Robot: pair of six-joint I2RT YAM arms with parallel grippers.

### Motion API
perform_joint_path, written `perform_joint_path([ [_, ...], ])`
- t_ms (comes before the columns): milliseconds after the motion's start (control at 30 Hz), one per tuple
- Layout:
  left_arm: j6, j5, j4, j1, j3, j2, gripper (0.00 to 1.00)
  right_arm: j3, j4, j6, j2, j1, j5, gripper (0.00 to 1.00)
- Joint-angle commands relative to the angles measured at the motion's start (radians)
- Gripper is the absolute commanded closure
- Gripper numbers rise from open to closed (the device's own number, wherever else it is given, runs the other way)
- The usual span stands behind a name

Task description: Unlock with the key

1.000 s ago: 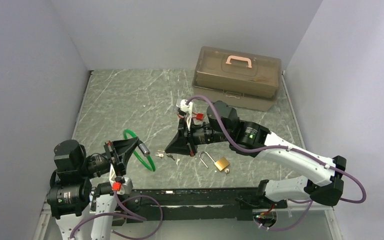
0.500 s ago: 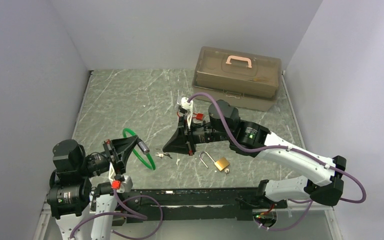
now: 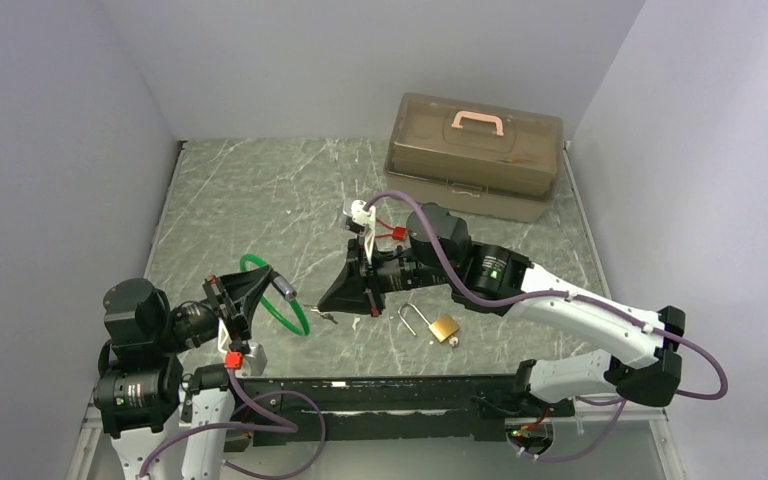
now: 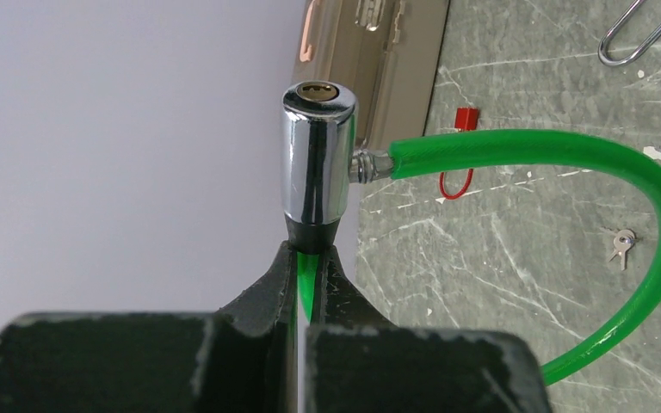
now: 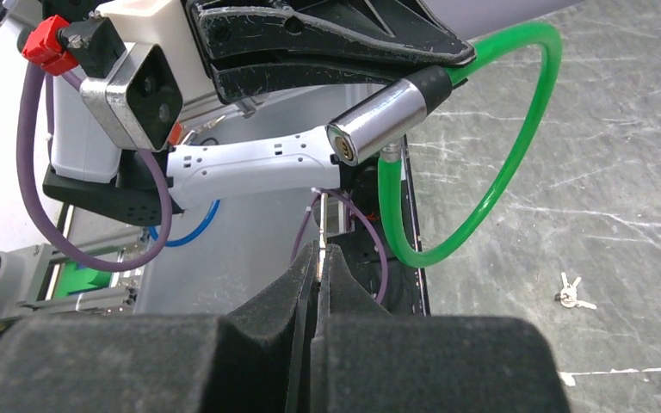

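The green cable lock [image 4: 568, 148] is held off the tabletop [image 3: 250, 200] by the left gripper [image 4: 310, 255]. Its jaws are pinched on the cable just where it enters the chrome lock barrel [image 4: 317, 163]. The barrel is pointed toward the right gripper [image 5: 318, 255], with the keyway exposed at its free end. The right jaws are pressed together, and a thin pale strip is seen standing out of their tips. It is judged to be the key [image 5: 317, 219], viewed edge-on. In the right wrist view its tip is seen apart from the barrel, below the keyway.

A missed insertion is judged the main risk. The blade is narrow and the slot small, so any tilt between them would drive the tip onto the chrome face. Because the barrel is gripped only through the flexible cable, it could be pushed aside or swivelled by that contact. The key could also be twisted in the flat pinch and dropped beside the pair of keys [image 5: 571, 292] lying on the tabletop. Once the key is seated, the whole barrel could be turned instead of the plug.
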Motion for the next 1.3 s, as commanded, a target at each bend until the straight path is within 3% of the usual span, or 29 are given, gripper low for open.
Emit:
perform_joint_path([
  [0, -0.002, 0.01, 0.045, -0.003, 0.011, -0.011, 1.0, 0.072, 0.055, 0.002, 0.016, 0.008, 0.0, 1.0],
  [433, 0.04, -0.01, 0.0, -0.01, 0.014, -0.01, 1.0, 0.195, -0.066, -0.035, 0.101, 0.01, 0.072, 1.0],
  [767, 0.066, -0.064, -0.093, -0.01, 0.052, 0.042, 1.0, 0.146, -0.046, -0.034, 0.068, 0.012, 0.06, 1.0],
  [900, 0.091, -0.183, -0.23, -0.01, 0.082, 0.156, 1.0, 0.132, -0.092, -0.052, 0.06, 0.011, 0.13, 1.0],
  [1000, 0.203, -0.316, -0.367, -0.01, 0.061, 0.263, 1.0, 0.119, -0.123, -0.067, 0.055, 0.01, 0.175, 1.0],
  [1133, 0.1, -0.456, -0.264, -0.01, -0.01, 0.39, 1.0, 0.096, -0.158, -0.071, 0.042, 0.001, 0.254, 1.0],
  [1267, 0.029, -0.459, -0.151, -0.01, -0.054, 0.523, 0.99, 0.053, -0.168, -0.046, 0.011, -0.027, 0.317, 1.0],
])
